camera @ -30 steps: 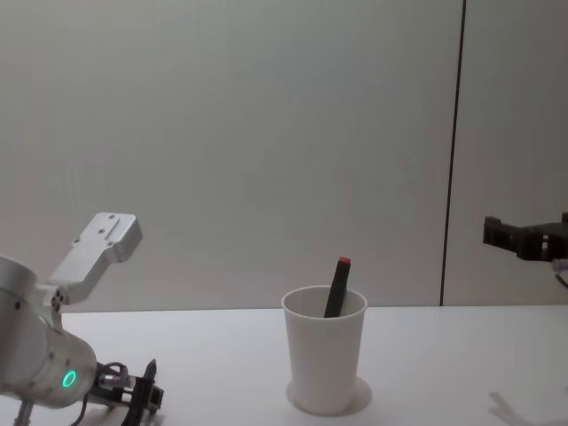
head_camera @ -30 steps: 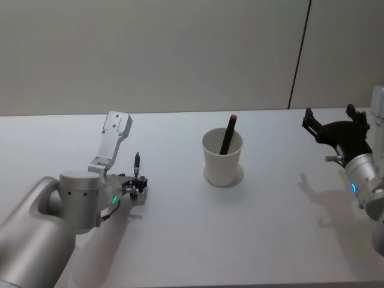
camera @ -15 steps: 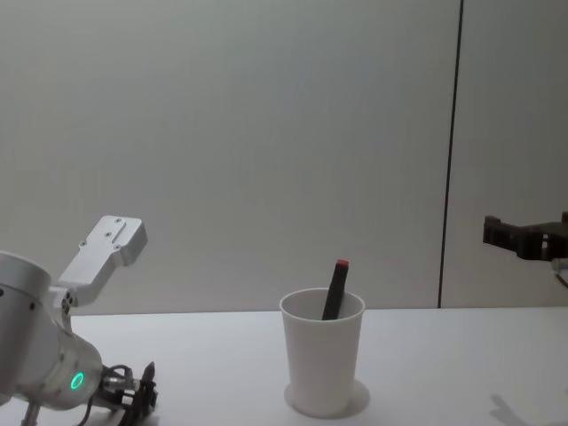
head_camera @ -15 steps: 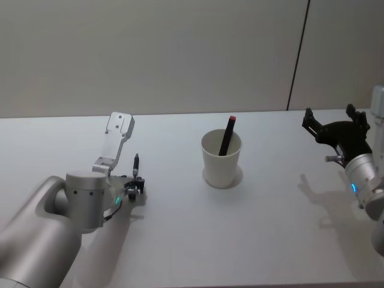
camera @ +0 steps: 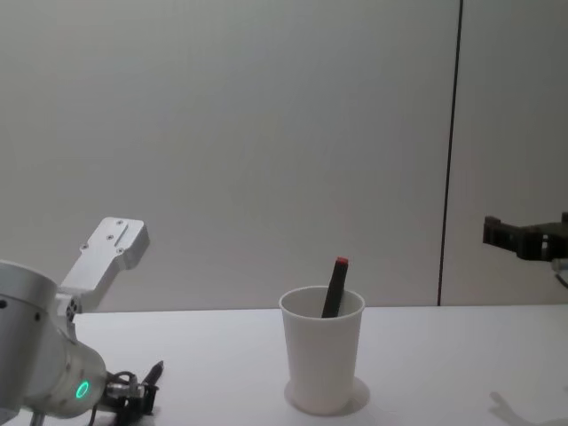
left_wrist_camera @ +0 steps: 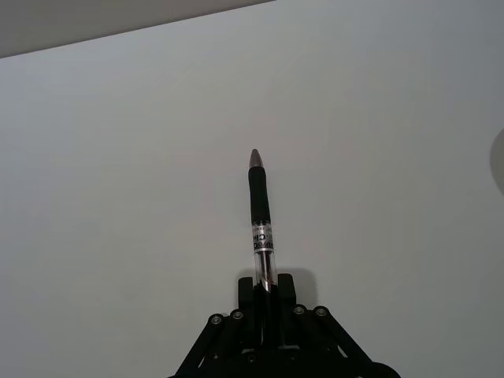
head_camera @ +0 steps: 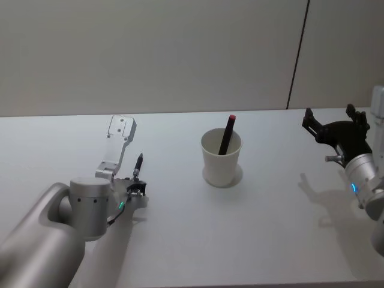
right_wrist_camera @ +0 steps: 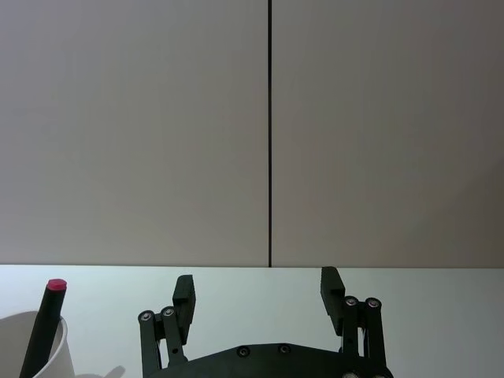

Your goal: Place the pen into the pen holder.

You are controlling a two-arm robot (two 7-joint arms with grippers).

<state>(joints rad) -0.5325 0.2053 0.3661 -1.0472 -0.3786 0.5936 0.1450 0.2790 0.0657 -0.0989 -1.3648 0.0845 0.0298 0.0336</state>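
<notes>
On the left, the left gripper (head_camera: 135, 187) sits low over the smooth white table (head_camera: 252, 234). Its slim black fingers (left_wrist_camera: 277, 293) are pinched almost together on the back end of the pen (left_wrist_camera: 261, 220). The pen is a thin stick with a clear plastic barrel, a black ribbed rubber grip and a tapered metal tip. It juts out of the gripper with the tip pointing away from the robot and tilted a little upward (camera: 153, 373).

Well apart to its right, near the table's middle, the pen holder (head_camera: 221, 159) stands upright. It is a plain matte white paper cup, tapered, with a rolled rim. A second pen (head_camera: 228, 133), dark with a red cap, leans inside it and pokes above the rim.

Far right, the right gripper (head_camera: 330, 117) hangs above the table with its blocky black fingers (right_wrist_camera: 183, 287) spread wide, holding nothing.
</notes>
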